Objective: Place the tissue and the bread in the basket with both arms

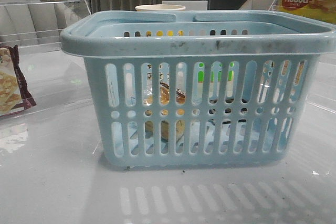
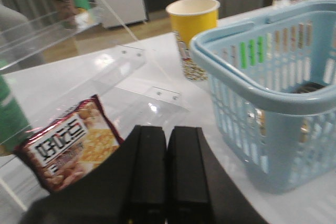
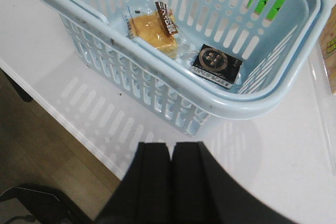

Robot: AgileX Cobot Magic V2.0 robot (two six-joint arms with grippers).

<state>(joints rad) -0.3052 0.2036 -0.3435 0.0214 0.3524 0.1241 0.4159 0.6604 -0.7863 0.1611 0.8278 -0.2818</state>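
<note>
Bread (image 3: pixel 154 31) and tissue (image 3: pixel 216 65) lie apart on the basket (image 3: pixel 273 100) floor, so both tools, left (image 2: pixel 167 174) and right (image 3: pixel 171 182), hang closed, empty, outside it.

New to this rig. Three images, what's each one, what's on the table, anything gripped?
It is a two-armed robot. One picture looks forward over the white table; the other two come from cameras on each wrist, with black fingers at the bottom. Both the left gripper and the right gripper are shut and hold nothing. The light-blue slotted plastic basket already holds the golden bread in its clear bag and the small dark tissue pack. Outside it stand a yellow paper cup and a maroon-edged snack packet.
</note>
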